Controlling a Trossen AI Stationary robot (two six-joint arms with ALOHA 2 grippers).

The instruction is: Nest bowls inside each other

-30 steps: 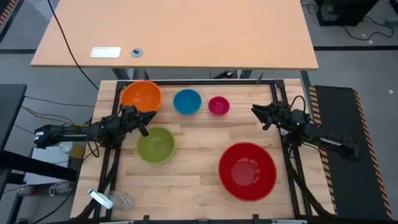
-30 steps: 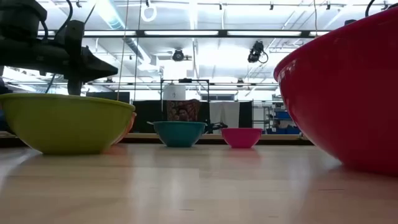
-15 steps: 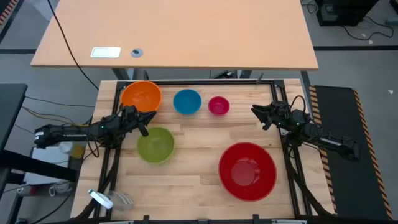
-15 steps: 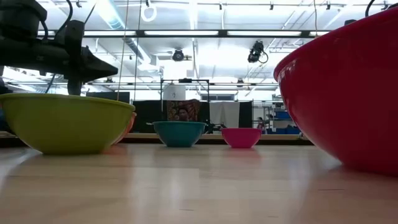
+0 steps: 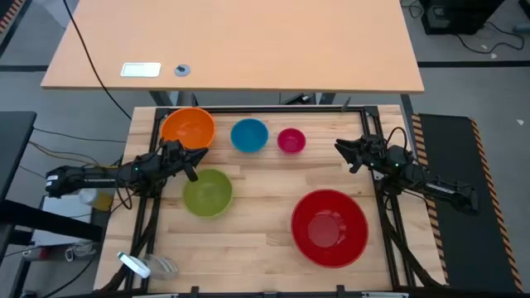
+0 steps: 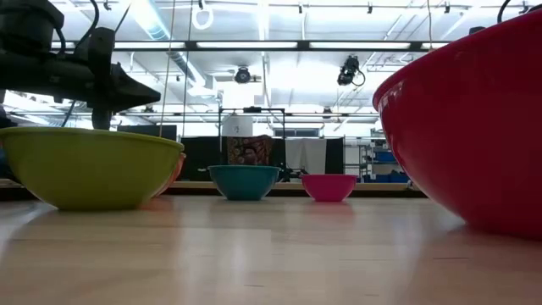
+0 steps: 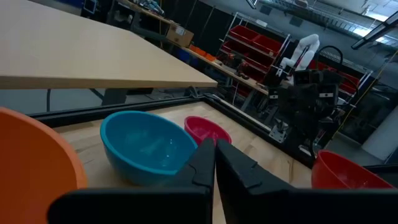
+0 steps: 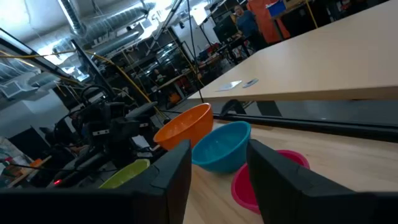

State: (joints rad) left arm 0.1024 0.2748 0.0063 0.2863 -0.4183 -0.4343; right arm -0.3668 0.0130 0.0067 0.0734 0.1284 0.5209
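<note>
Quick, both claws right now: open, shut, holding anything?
Left claw: shut, empty, above the green bowl's rim.
Right claw: open, empty, right of the pink bowl.

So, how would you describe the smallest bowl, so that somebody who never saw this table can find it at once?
Look at the wooden table and find the row of three bowls along its far edge. The pink bowl is the end of that row nearest the right arm, beside the blue bowl, with the orange bowl at the other end. It is the smallest bowl and the only magenta-pink one.
</note>
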